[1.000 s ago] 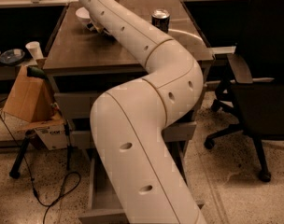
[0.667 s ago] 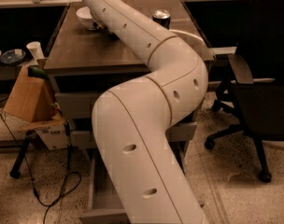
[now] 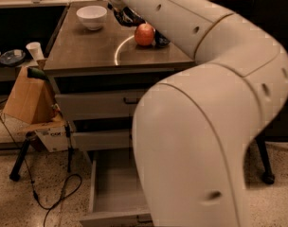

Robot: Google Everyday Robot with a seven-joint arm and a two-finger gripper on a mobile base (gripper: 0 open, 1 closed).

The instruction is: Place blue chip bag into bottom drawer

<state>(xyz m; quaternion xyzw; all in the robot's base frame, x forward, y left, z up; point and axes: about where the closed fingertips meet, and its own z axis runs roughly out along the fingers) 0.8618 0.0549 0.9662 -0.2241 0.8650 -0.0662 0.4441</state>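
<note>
Pickup step, we judge: gripper (image 3: 126,16) over table (image 3: 82,51) near apple (image 3: 144,34), jaws shut; next, lower bag into open bottom drawer (image 3: 116,189).

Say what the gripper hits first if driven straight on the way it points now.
Likely the table top, just behind the apple. The gripper sits under the end of the arm near the table's back, pointing down. Depth is unclear; the arm hides part of it.
</note>
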